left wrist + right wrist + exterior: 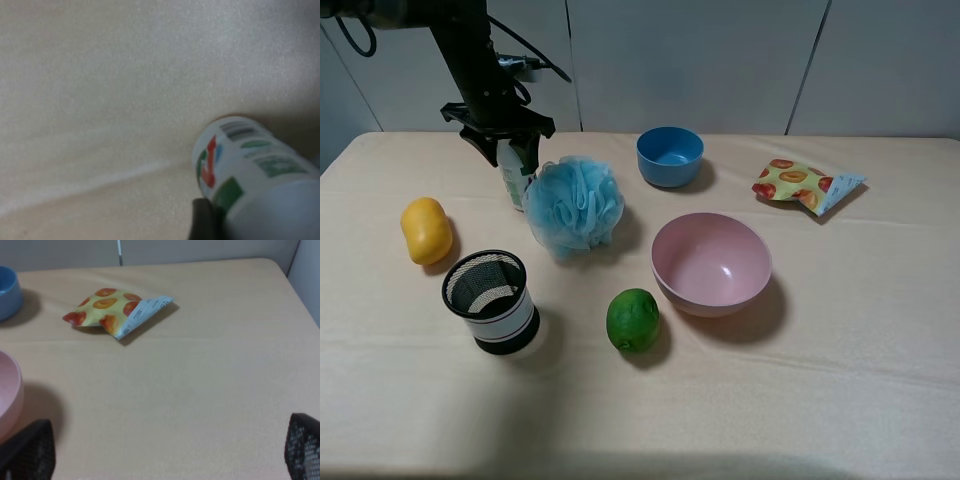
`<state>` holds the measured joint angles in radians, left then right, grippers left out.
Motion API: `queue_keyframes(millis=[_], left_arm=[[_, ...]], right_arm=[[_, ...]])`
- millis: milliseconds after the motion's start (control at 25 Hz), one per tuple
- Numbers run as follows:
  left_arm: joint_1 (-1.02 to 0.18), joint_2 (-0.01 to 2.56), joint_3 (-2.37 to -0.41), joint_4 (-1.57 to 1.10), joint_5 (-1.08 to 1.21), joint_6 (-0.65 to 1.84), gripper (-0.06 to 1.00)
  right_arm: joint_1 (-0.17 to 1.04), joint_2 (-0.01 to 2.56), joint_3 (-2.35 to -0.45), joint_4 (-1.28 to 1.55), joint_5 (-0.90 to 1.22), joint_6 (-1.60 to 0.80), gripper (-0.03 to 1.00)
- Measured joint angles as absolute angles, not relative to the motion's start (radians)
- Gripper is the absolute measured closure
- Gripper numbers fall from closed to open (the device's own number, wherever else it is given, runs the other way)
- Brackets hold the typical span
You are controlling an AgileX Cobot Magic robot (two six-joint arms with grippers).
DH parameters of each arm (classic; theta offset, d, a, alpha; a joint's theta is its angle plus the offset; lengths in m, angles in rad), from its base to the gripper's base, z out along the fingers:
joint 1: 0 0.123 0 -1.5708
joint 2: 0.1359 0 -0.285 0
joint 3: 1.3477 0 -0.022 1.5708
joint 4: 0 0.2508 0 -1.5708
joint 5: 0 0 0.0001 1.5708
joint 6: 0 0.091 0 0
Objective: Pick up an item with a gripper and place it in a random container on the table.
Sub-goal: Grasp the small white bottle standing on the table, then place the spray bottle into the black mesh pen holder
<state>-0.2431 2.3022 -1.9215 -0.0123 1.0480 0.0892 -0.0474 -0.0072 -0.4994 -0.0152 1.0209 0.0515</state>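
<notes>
The small white bottle point(516, 186) with a green label stands upright at the back left of the beige table point(840, 400), just left of a blue bath puff. My left gripper point(510, 152) comes down over its top with a finger on each side and looks shut on it. In the left wrist view the bottle point(250, 170) fills the corner, its base at the table, with one black fingertip point(201, 220) against its side. The black mesh cup point(491, 300) with a white band stands empty in front of the bottle. My right gripper point(170, 455) is open and empty over bare table.
A blue bath puff point(576, 206) touches the bottle's right side. A yellow fruit point(426, 230) lies left of the cup, a green lime point(633, 320) to its right. A pink bowl point(711, 263), a blue bowl point(670, 155) and a snack packet point(806, 185) sit further right.
</notes>
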Motion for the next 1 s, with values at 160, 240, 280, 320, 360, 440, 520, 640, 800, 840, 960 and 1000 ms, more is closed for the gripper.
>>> queue_keyframes(millis=[160, 240, 280, 320, 360, 440, 520, 640, 800, 840, 960, 1000], left_arm=[[-0.243, 2.302, -1.922, -0.012, 1.047, 0.089, 0.42], [-0.243, 2.302, -1.922, -0.012, 1.047, 0.089, 0.42], [-0.243, 2.302, -1.922, -0.012, 1.047, 0.089, 0.42], [-0.243, 2.302, -1.922, -0.012, 1.047, 0.089, 0.42], [-0.243, 2.302, -1.922, -0.012, 1.047, 0.089, 0.42], [-0.243, 2.302, -1.922, -0.012, 1.047, 0.089, 0.42], [-0.243, 2.302, -1.922, -0.012, 1.047, 0.089, 0.42], [-0.243, 2.302, -1.922, -0.012, 1.047, 0.088, 0.42], [-0.243, 2.302, -1.929, -0.012, 1.054, 0.085, 0.42], [-0.243, 2.303, -1.936, -0.011, 1.059, 0.085, 0.42], [-0.243, 2.309, -1.973, -0.011, 1.090, 0.085, 0.42], [-0.243, 2.311, -1.993, -0.009, 1.102, 0.085, 0.42]], right_arm=[[-0.047, -0.007, -0.499, -0.015, 1.021, 0.052, 0.27], [-0.047, -0.007, -0.499, -0.015, 1.021, 0.052, 0.27], [-0.047, -0.007, -0.499, -0.015, 1.021, 0.052, 0.27], [-0.047, -0.007, -0.499, -0.015, 1.021, 0.052, 0.27], [-0.047, -0.007, -0.499, -0.015, 1.021, 0.052, 0.27], [-0.047, -0.007, -0.499, -0.015, 1.021, 0.052, 0.27], [-0.047, -0.007, -0.499, -0.015, 1.021, 0.052, 0.27], [-0.047, -0.007, -0.499, -0.015, 1.021, 0.052, 0.27], [-0.047, -0.007, -0.499, -0.015, 1.021, 0.052, 0.27], [-0.047, -0.007, -0.499, -0.015, 1.021, 0.052, 0.27], [-0.047, -0.007, -0.499, -0.015, 1.021, 0.052, 0.27], [-0.047, -0.007, -0.499, -0.015, 1.021, 0.052, 0.27]])
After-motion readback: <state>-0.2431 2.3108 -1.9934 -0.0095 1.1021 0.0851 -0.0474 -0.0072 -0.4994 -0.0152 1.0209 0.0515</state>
